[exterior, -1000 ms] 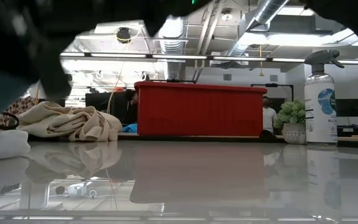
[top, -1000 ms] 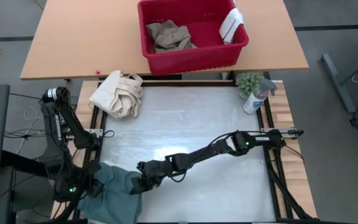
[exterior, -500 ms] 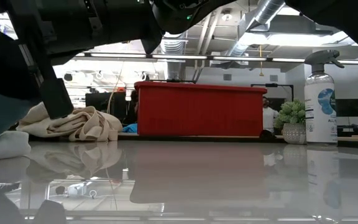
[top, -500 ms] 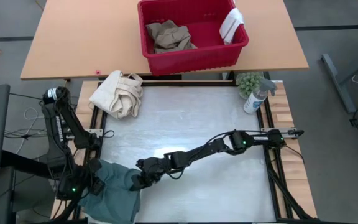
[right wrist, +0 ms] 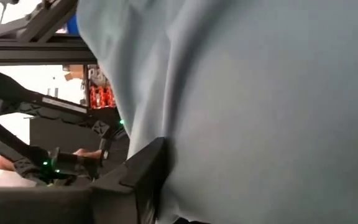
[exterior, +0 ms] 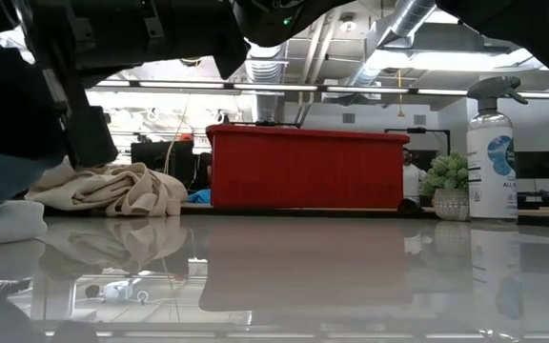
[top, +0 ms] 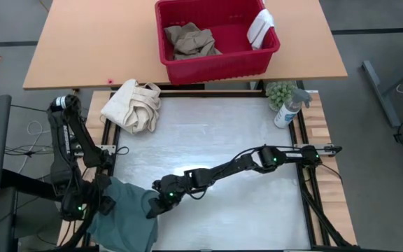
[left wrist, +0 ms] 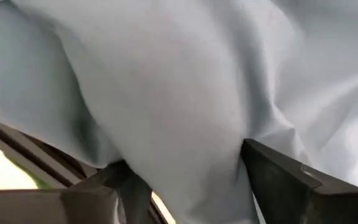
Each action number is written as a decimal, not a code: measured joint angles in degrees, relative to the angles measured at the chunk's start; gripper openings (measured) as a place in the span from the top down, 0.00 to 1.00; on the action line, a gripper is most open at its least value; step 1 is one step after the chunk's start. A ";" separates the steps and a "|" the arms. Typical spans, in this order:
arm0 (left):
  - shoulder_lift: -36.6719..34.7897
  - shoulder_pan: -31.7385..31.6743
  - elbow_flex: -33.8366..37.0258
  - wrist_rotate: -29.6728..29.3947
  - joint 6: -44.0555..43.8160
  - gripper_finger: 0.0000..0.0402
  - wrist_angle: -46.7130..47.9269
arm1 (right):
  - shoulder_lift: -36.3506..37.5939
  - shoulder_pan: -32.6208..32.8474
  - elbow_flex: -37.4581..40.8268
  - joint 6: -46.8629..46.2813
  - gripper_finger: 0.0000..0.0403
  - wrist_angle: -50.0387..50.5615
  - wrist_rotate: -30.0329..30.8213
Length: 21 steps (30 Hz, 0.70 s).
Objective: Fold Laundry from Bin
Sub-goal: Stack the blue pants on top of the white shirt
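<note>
The large teal-green garment (top: 124,217) lies bunched at the lower left, hanging off the table edge; both the left gripper (top: 98,205) and right gripper (top: 154,208) look parted around its folds. It could slide off once released.

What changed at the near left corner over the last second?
Little visibly moved. Both grippers sit at the teal garment: the left gripper at its left edge, the right gripper at its right edge. The left arm's elbow shifted a bit. The garment settled flatter. The red bin, cream bag and spray bottle stayed put.
</note>
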State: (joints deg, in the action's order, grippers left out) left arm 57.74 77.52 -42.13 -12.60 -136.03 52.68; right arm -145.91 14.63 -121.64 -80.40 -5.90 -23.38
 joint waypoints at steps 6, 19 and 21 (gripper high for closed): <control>-2.73 0.02 -0.07 1.82 1.41 0.43 4.09 | 0.90 -0.85 -0.07 3.83 0.46 10.90 -0.37; -11.52 0.02 -0.07 6.38 1.88 0.43 13.43 | 7.41 -4.47 -0.09 15.25 0.46 27.30 2.88; -12.66 0.02 -0.09 6.35 2.27 0.43 14.06 | 8.78 -5.06 -0.13 17.97 0.46 33.46 4.76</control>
State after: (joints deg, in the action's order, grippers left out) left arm 45.08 77.54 -42.22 -6.25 -133.76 66.75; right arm -137.13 9.57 -121.78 -62.43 27.57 -18.61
